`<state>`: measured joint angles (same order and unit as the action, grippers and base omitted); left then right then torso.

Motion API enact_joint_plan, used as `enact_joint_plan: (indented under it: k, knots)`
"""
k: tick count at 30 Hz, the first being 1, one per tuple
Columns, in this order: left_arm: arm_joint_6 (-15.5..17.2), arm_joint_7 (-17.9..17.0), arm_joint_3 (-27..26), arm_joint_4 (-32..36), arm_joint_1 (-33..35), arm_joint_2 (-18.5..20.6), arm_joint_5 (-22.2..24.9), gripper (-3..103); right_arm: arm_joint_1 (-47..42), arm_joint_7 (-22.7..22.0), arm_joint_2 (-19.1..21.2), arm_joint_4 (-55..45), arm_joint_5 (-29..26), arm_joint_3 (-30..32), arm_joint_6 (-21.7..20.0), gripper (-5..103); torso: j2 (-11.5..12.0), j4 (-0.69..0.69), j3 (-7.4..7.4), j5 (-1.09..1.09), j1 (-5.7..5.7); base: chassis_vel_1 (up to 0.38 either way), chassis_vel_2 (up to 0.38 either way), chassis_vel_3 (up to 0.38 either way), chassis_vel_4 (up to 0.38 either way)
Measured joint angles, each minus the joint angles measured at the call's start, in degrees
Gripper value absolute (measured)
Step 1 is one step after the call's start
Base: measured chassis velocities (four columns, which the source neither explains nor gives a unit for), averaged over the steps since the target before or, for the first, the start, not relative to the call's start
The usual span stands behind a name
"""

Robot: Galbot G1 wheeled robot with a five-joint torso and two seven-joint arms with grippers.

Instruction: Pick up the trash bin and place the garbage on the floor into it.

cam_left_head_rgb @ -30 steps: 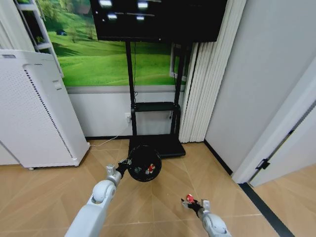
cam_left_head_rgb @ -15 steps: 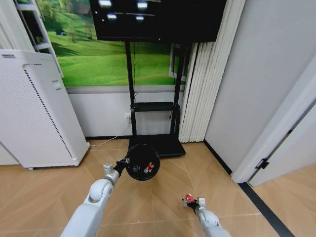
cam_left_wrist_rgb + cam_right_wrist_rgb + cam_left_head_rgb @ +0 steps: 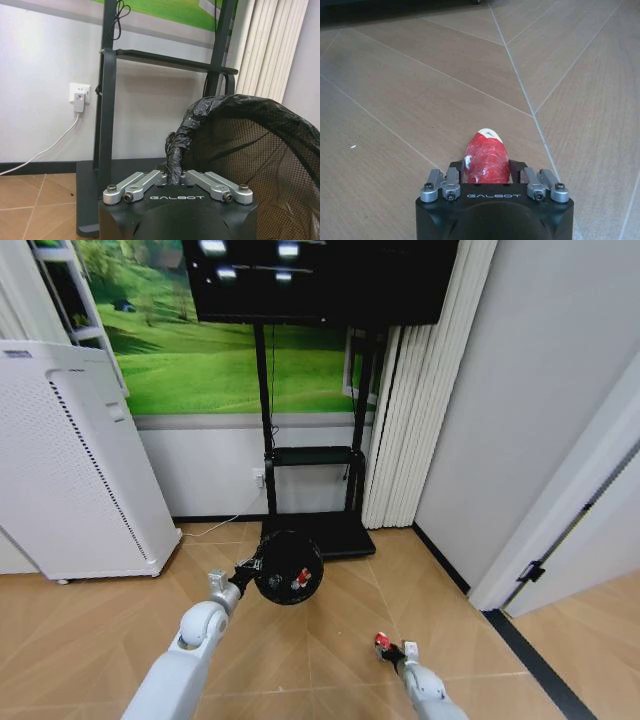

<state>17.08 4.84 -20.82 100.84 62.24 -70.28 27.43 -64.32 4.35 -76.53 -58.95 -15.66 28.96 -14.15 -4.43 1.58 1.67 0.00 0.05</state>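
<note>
My left gripper (image 3: 246, 576) holds the small black mesh trash bin (image 3: 288, 567) off the floor, its mouth tipped toward me. Red and pale bits of garbage (image 3: 298, 580) lie inside it. In the left wrist view the gripper (image 3: 175, 172) is shut on the bin's rim, where the black liner (image 3: 176, 150) bunches beside the mesh wall (image 3: 260, 155). Lower right, my right gripper (image 3: 392, 649) is closing on a crumpled red-and-white scrap (image 3: 382, 641). The right wrist view shows this scrap (image 3: 486, 156) between the fingers of the gripper (image 3: 487, 169), on the herringbone floor (image 3: 420, 100).
A tall white perforated appliance (image 3: 70, 460) stands at the left. Straight ahead is a black TV stand (image 3: 312, 528), with a plugged wall socket (image 3: 79, 95) beside it. White curtains (image 3: 420, 390) and a door frame (image 3: 545, 540) close the right side. Open floor (image 3: 330, 640) lies between the arms.
The left arm lifted the bin slightly up and left. The right gripper, open, came down to the red scrap on the floor.
</note>
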Motion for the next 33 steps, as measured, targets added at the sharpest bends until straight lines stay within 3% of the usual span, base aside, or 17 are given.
enact_joint_plan:
  k: [10,14,19,20,22,28,33]
  knots:
    - [0.0,-0.1,0.4,-0.7,-0.1,-0.3,-0.3,4,-1.4,-0.7,0.4,-3.7,-1.3,0.8,0.2,47,0.0,0.00,0.00,0.02,0.00,0.000,0.000,0.000,0.000]
    - [-0.5,0.0,-0.4,-2.7,-0.4,-0.8,-0.7,4,-4.4,-2.4,2.1,-16.2,-7.9,3.5,-2.9,47,0.0,-0.01,0.00,-0.02,0.00,0.000,0.000,0.000,0.000]
    - [-1.2,0.5,-1.5,-5.6,-0.5,-1.1,-1.2,4,-7.2,-3.2,3.7,-26.9,-12.5,7.2,-5.5,47,0.0,0.03,0.00,0.03,0.00,0.000,0.000,0.000,0.000]
    - [-1.4,0.6,-1.6,-7.5,-0.8,-1.5,-1.3,4,-8.3,-4.0,4.4,-34.2,-14.6,9.3,-6.8,47,0.0,-0.02,0.00,-0.04,0.00,0.000,0.000,0.000,0.000]
    - [-1.5,0.6,-1.2,-8.7,-1.3,-2.0,-1.5,4,-9.2,-4.6,4.7,-39.2,-16.1,9.9,-7.7,47,0.0,-0.01,0.00,-0.02,0.00,0.000,0.000,0.000,0.000]
    - [-2.0,0.5,3.5,-11.2,-3.3,-2.9,-3.0,4,-11.3,-5.4,4.2,-50.3,-17.9,7.9,-8.6,47,0.0,0.00,0.00,0.01,0.00,0.000,0.000,0.000,0.000]
    - [-2.0,-0.1,9.1,-12.7,-5.2,-4.7,-3.9,4,-13.0,-4.8,3.1,-55.9,-15.7,1.2,-9.3,47,0.0,-0.01,0.00,0.01,0.00,0.000,0.000,0.000,0.000]
